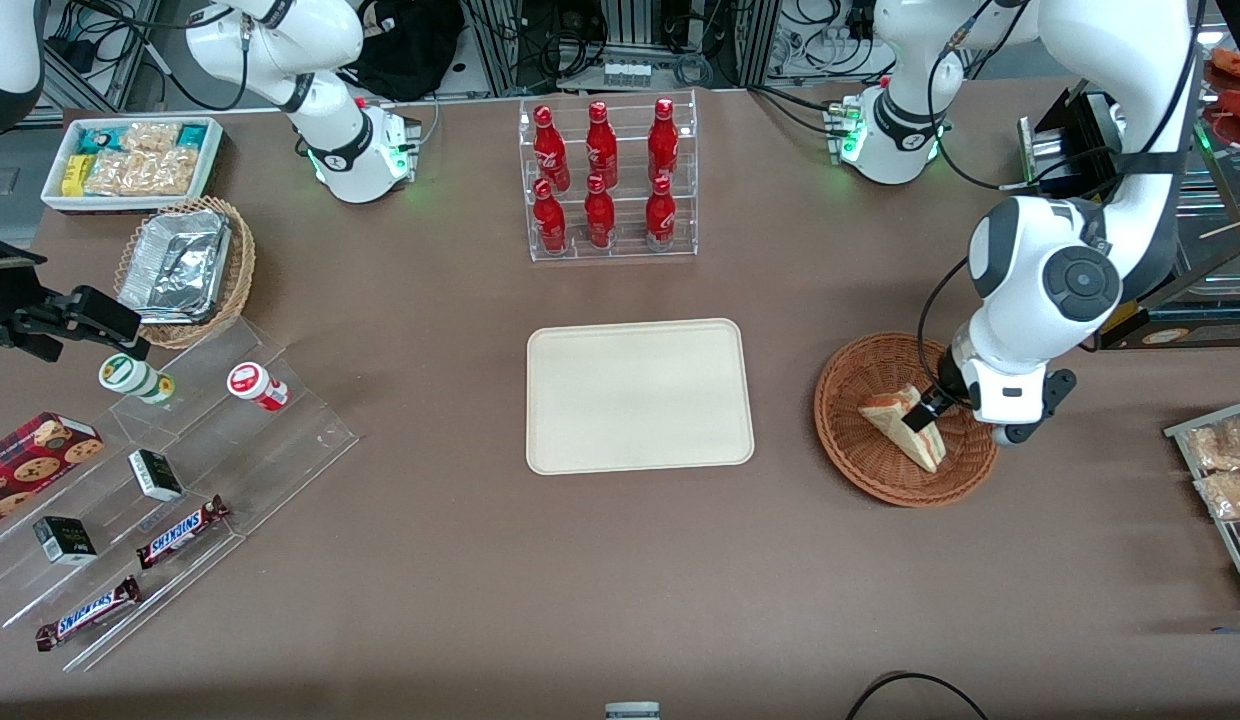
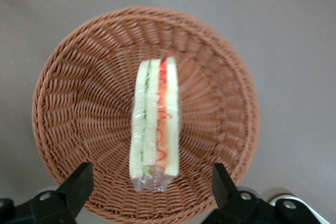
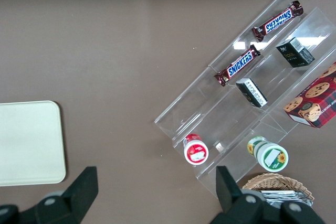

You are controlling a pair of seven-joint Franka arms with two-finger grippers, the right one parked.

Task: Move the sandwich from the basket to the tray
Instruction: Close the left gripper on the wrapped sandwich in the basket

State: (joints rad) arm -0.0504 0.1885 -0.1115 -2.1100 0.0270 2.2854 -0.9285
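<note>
The sandwich (image 1: 888, 412), a wrapped triangular wedge, lies in the round reddish-brown basket (image 1: 860, 470) toward the working arm's end of the table. My left gripper (image 1: 925, 410) is well above the basket, over the sandwich, open. In the left wrist view the sandwich (image 2: 156, 119) stands on edge with green and orange-red layers showing, in the middle of the basket (image 2: 79, 103). The gripper (image 2: 151, 184) has its fingers wide apart above the sandwich's near end, not touching it. The cream tray (image 1: 640, 395) lies bare beside the basket, at the table's middle. It also shows in the right wrist view (image 3: 29, 142).
A clear rack of red bottles (image 1: 608, 180) stands farther from the front camera than the tray. A metal rack of snack packets (image 1: 1225, 470) sits at the working arm's table edge. A stepped acrylic display (image 1: 170, 470), a tan basket with foil container (image 1: 185, 268) and a white snack box (image 1: 130, 160) lie toward the parked arm's end.
</note>
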